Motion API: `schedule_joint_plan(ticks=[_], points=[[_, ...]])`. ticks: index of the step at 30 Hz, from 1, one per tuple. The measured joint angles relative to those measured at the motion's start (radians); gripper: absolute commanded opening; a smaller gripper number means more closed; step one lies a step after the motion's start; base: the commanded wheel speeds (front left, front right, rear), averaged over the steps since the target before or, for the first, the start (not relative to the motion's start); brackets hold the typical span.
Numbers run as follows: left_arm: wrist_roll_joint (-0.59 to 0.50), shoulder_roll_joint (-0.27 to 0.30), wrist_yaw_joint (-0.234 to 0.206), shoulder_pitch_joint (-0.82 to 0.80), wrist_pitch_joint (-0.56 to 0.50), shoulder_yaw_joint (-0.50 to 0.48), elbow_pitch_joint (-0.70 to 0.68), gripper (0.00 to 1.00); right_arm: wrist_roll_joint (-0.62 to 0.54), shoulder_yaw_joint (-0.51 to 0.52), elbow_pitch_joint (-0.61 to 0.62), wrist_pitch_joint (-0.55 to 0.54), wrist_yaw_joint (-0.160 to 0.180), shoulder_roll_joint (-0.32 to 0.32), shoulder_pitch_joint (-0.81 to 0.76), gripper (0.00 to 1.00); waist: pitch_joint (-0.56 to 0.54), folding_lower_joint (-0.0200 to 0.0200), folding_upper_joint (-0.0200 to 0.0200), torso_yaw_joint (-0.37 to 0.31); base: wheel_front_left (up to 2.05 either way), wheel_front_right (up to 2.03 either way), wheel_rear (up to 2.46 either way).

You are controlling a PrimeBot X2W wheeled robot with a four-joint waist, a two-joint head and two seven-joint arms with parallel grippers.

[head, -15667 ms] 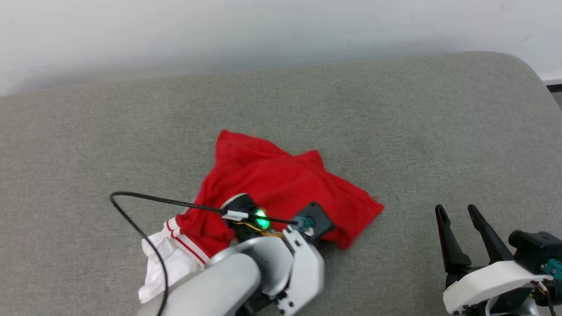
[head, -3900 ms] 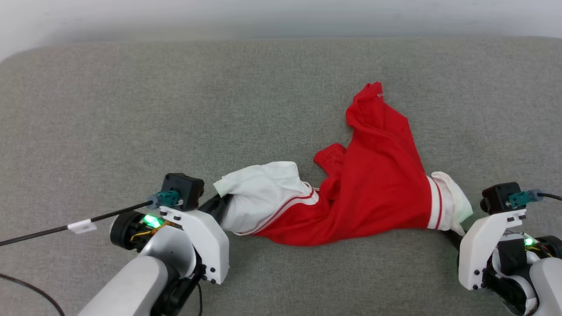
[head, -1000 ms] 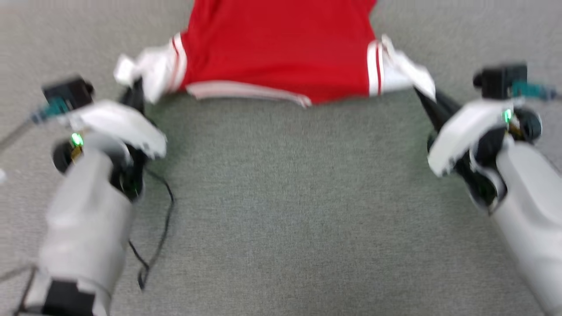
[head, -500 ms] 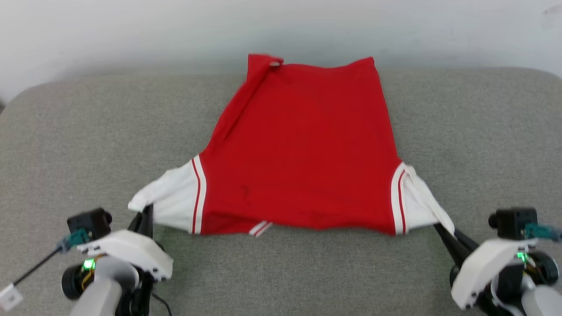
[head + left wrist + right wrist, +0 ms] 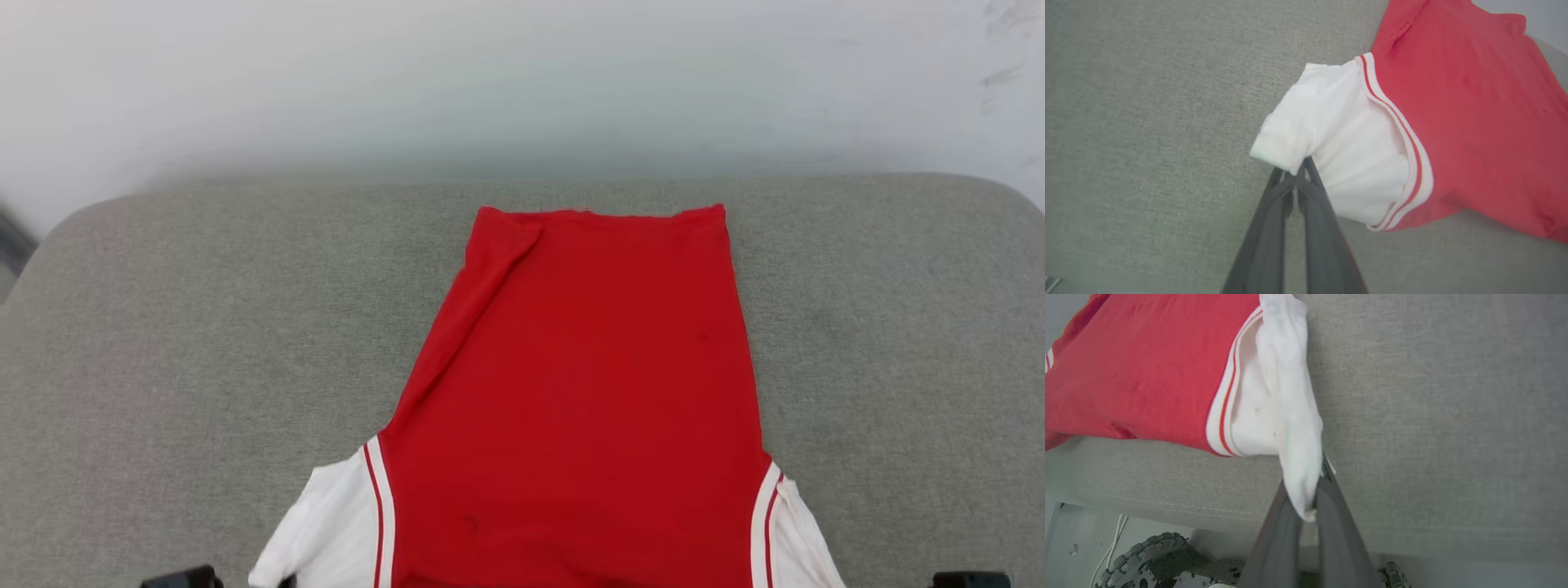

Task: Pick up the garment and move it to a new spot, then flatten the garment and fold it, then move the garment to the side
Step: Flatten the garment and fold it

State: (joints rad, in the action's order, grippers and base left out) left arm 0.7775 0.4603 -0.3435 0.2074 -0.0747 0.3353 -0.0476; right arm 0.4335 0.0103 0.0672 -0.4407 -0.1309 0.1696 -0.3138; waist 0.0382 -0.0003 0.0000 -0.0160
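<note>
The garment (image 5: 580, 384), a red jersey with white sleeves and red-white stripe trim, lies spread on the grey cushion, hem toward the wall, its left edge folded over. In the left wrist view my left gripper (image 5: 1297, 173) is shut on the cuff of one white sleeve (image 5: 1331, 151). In the right wrist view my right gripper (image 5: 1316, 486) is shut on the other white sleeve (image 5: 1290, 416), which is pulled taut and narrow. The garment (image 5: 1474, 106) shows plain red fabric; the lettering is hidden.
The grey upholstered cushion (image 5: 188, 327) runs wide to both sides, with a pale wall (image 5: 490, 82) behind it. In the right wrist view the cushion's front edge (image 5: 1147, 506) drops off to a floor with my wheeled base (image 5: 1147, 555) and cables.
The head camera has tilted up, so the arms have dropped below the picture's bottom edge. The garment now lies flatter and nearer the cushion's front; both grippers still hold the sleeves.
</note>
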Motion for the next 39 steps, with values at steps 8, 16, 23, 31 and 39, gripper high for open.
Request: schedule_joint_plan(ticks=[8, 16, 23, 31, 39], points=[[-0.026, -0.003, -0.029, 0.053, 0.0, 0.031, -0.087, 0.0, -0.038, -0.002, -0.021, -0.013, 0.0, -0.027, -0.032, 1.0, -0.009, 0.0001, 0.0, 0.019, 0.0, 0.0, 0.0], [-0.088, 0.003, -0.017, -0.045, 0.027, 0.048, -0.12, 0.0, -0.067, 0.062, -0.07, 0.112, 0.0, 0.011, 0.217, 1.0, 0.025, 0.0003, 0.0, 0.031, 0.0, 0.0, 0.0], [-0.138, -0.006, -0.004, -0.152, 0.044, 0.075, -0.169, 0.0, -0.069, 0.091, -0.287, 0.114, 0.0, 0.028, 0.602, 1.0, 0.114, 0.0005, 0.0, 0.054, 0.0, 0.0, 0.0], [-0.186, -0.031, 0.051, -0.295, 0.073, 0.114, -0.186, 0.0, -0.077, 0.122, -0.578, -0.029, 0.0, 0.114, 1.004, 1.0, 0.253, 0.0005, 0.0, 0.13, 0.0, 0.0, 0.0], [-0.202, -0.071, 0.095, -0.393, 0.115, 0.141, -0.183, 0.0, -0.142, 0.142, -0.744, -0.194, 0.0, 0.151, 1.279, 1.0, 0.406, 0.0006, 0.0, 0.207, 0.0, 0.0, 0.0]])
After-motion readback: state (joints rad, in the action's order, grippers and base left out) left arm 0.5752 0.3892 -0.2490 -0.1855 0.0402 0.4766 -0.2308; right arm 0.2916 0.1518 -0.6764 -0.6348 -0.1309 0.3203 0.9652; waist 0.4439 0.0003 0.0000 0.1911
